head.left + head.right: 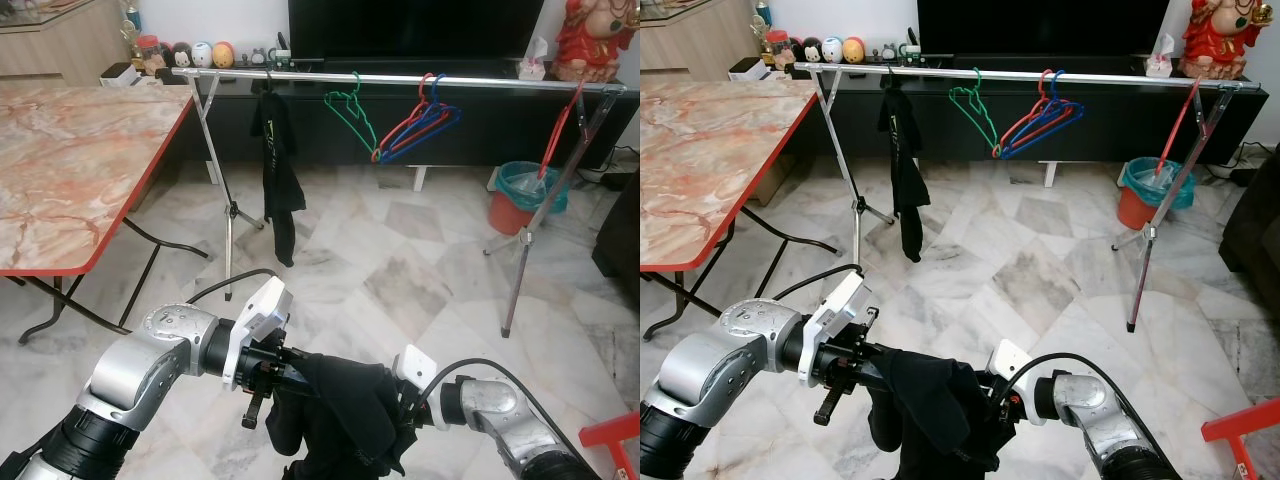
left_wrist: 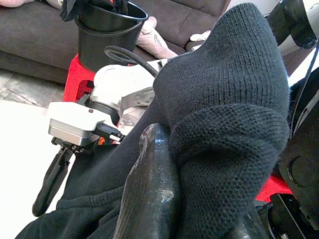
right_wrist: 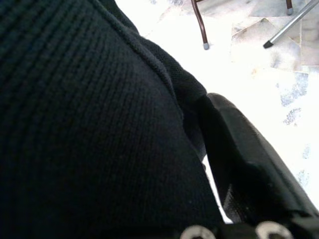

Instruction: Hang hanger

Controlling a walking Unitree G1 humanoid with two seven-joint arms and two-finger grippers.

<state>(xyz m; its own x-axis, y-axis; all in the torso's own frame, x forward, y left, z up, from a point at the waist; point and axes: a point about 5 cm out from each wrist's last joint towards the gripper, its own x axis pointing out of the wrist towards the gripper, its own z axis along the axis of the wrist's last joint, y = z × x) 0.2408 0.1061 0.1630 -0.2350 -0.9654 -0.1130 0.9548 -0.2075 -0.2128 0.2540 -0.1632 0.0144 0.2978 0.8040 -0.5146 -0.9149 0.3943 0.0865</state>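
No legible text, label, brand, number or sign on anything.

left end effector [image 1: 262, 400] and right end effector [image 1: 405, 415] low, facing inward, near together

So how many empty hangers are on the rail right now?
4: a green one near the middle, a red and a blue bunched just right of it, and a red one at the rail's right end. Another likely holds the black garment.
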